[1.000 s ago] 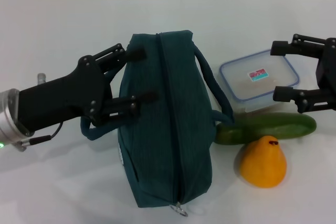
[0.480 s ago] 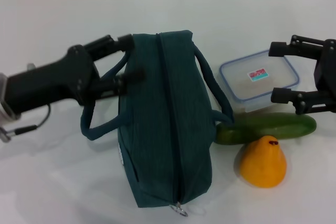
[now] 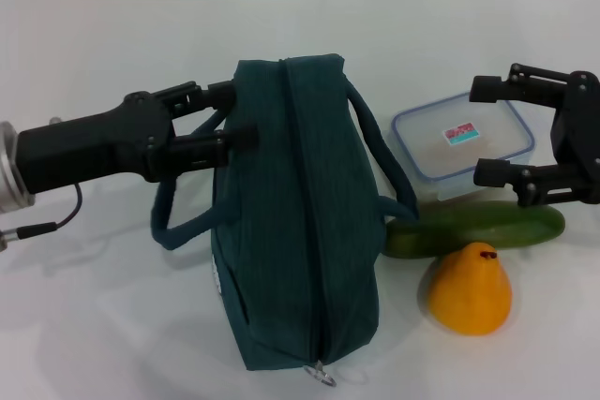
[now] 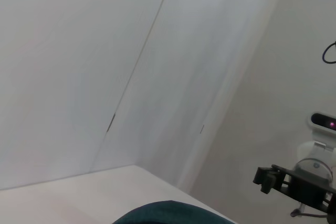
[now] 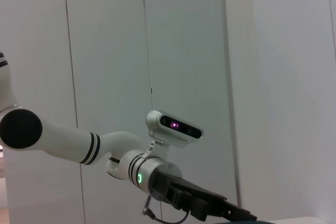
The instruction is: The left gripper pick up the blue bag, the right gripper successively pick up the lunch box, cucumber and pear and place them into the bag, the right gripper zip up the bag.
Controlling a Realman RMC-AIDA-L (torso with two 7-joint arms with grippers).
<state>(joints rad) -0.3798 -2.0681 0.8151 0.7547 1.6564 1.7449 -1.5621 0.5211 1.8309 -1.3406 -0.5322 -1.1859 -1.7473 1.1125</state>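
The blue bag (image 3: 295, 222) lies in the middle of the table in the head view, zipper closed along its top. My left gripper (image 3: 239, 114) is at the bag's left side, open, with the upper end of the left rope handle (image 3: 164, 222) between its fingers. My right gripper (image 3: 487, 131) is open and hovers over the right part of the lunch box (image 3: 431, 161). The cucumber (image 3: 469, 227) lies in front of the box. The pear (image 3: 471, 289) stands in front of the cucumber. A sliver of the bag (image 4: 168, 213) shows in the left wrist view.
The bag's right handle (image 3: 384, 161) lies against the lunch box and the cucumber's end. The metal zipper ring (image 3: 323, 377) is at the bag's near end. The right wrist view shows my left arm (image 5: 157, 174) and a wall behind.
My left gripper turned and shifted at the bag's left handle, its fingers now closer together. My right gripper moved slightly left over the lunch box.
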